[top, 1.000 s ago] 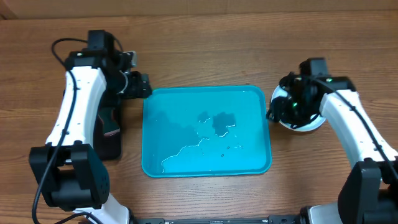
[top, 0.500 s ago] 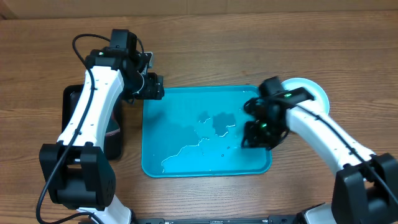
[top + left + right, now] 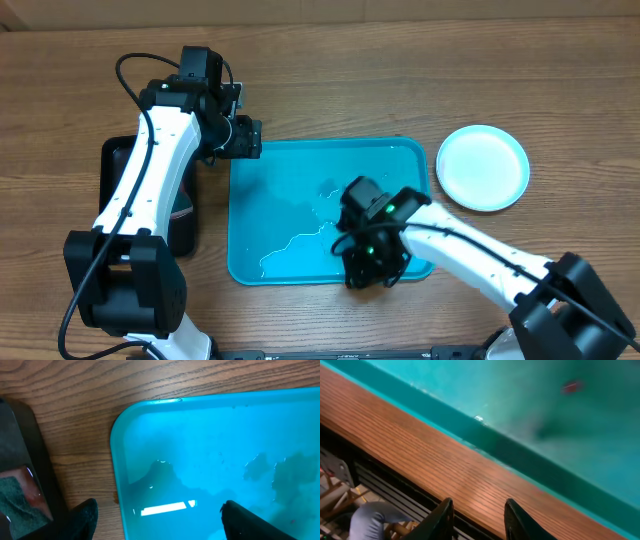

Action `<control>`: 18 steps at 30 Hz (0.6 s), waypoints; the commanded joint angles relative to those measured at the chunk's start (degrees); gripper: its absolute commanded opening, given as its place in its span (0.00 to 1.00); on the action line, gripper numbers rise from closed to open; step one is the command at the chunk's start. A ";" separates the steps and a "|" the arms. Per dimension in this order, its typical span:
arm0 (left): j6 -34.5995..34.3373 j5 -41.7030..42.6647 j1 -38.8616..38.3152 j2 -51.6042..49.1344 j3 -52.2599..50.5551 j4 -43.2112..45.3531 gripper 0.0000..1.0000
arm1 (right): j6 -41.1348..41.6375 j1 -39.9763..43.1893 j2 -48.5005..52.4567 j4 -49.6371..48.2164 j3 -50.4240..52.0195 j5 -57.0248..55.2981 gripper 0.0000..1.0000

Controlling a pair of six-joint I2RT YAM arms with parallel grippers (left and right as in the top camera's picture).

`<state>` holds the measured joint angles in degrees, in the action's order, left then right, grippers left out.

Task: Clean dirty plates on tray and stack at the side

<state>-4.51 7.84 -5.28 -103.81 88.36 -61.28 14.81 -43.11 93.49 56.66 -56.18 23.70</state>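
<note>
The turquoise tray lies in the middle of the table, wet, with no plate on it. A white plate sits on the table to the tray's right; I cannot tell whether others lie beneath it, and no yellow-green plate shows. My left gripper is open and empty over the tray's far left corner, as the left wrist view shows above the tray. My right gripper is open and empty over the tray's front edge, and in the right wrist view it hangs over the wood beside the tray rim.
A narrow black tray lies left of the turquoise tray, under my left arm, with a cloth bearing a red smear. It also shows in the left wrist view. The table's front edge is close below my right gripper.
My right arm swung left from the white plate across the tray to its front edge, leaving the plate on the table. My left gripper shifted slightly right toward the tray's corner.
</note>
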 commanded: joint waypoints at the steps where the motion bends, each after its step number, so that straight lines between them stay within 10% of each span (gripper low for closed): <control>1: -0.87 -0.79 0.11 1.07 0.94 0.07 0.80 | 3.50 -3.08 -0.04 -2.12 2.56 -1.01 0.36; 18: -0.87 -0.79 0.11 1.07 0.94 -0.31 0.81 | 6.93 -5.27 -0.04 -6.99 5.14 -10.64 0.46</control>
<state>-4.54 7.81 -5.28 -103.81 88.36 -61.39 21.06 -48.16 93.49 50.30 -51.31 15.49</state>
